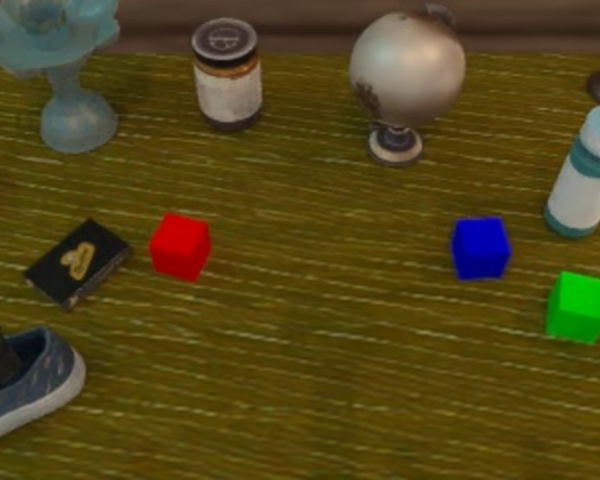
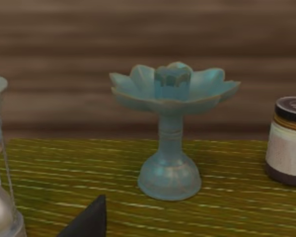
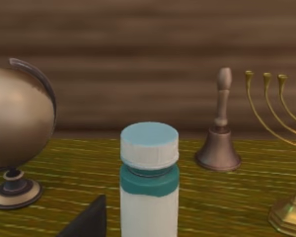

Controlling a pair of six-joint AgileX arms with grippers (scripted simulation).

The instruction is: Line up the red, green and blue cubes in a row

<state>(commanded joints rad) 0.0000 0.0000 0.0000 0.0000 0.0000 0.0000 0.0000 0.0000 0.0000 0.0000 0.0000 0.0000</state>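
The red cube (image 1: 180, 246) sits on the green mat at centre left. The blue cube (image 1: 481, 248) lies at centre right, and the green cube (image 1: 578, 307) is just right of it and nearer the front, by the right edge. All three rest apart, with nothing touching them. Only a bit of the left arm shows in the top view. No cube appears in either wrist view. The left wrist view shows only one dark fingertip (image 2: 91, 219) at its edge, nothing beside it. The right wrist view likewise shows a single dark fingertip (image 3: 91, 219), with nothing held.
Along the back stand a turquoise flower-shaped stand (image 1: 68, 95), a white jar (image 1: 226, 75), a silver globe (image 1: 405, 75) and a bell (image 3: 218, 148). A teal-lidded white bottle (image 1: 585, 175) stands behind the green cube. A black book (image 1: 78, 262) and a shoe (image 1: 25, 380) lie left; a brass candelabra (image 3: 291, 212) is seen in the right wrist view.
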